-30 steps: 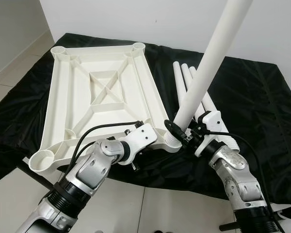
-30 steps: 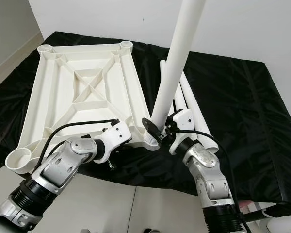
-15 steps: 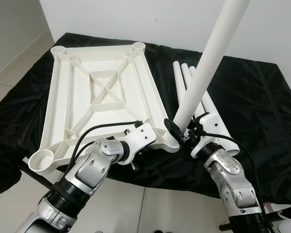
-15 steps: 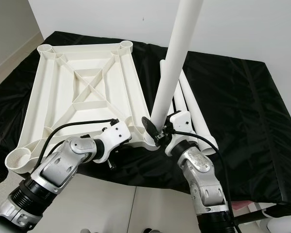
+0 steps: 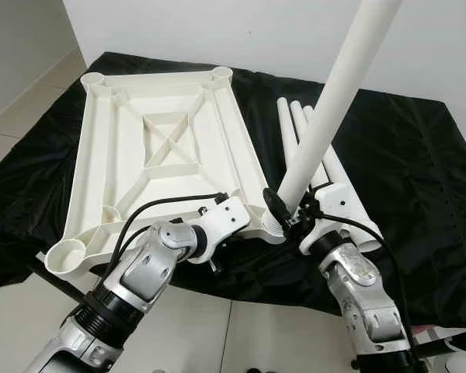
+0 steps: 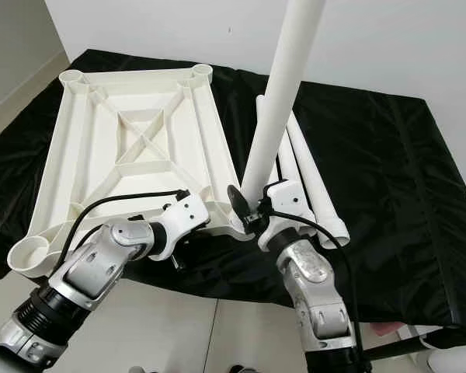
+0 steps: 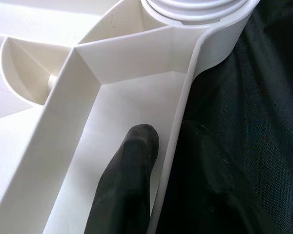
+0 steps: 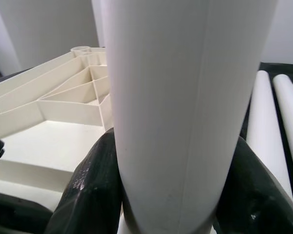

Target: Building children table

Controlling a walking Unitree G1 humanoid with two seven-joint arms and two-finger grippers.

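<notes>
**Table leg held upright at the near corner socket of the upturned tabletop**

Black cloth [image 5: 419,155] is spread over a table against a white wall [image 5: 241,39], and all the table parts are laid on it. At the near edge of the cloth the right gripper [image 5: 289,214] is clamped around the lower end of a long white leg [image 5: 330,109]; in the right wrist view the two black fingers [image 8: 95,185] are seen pressed against either side of the tube. The leg is held nearly upright, leaning a little toward the robot's right as it rises, and its foot is met by the ribbed round socket [image 5: 273,225] at the near right corner of the tabletop [image 5: 163,148].

Just beside that corner, to its left, the left gripper [image 7: 168,161] is closed over the near rim of the tabletop: one finger [image 7: 129,180] is laid on the inside of the rim wall, the other outside it against the cloth. The threaded socket is seen in the left wrist view just beyond the fingertips.

The tabletop is laid upside down, its crossed ribs facing up, with open round sockets at the other three corners. Three spare legs [image 5: 299,124] are laid side by side on the cloth just to the right of the tabletop, behind the held leg.
</notes>
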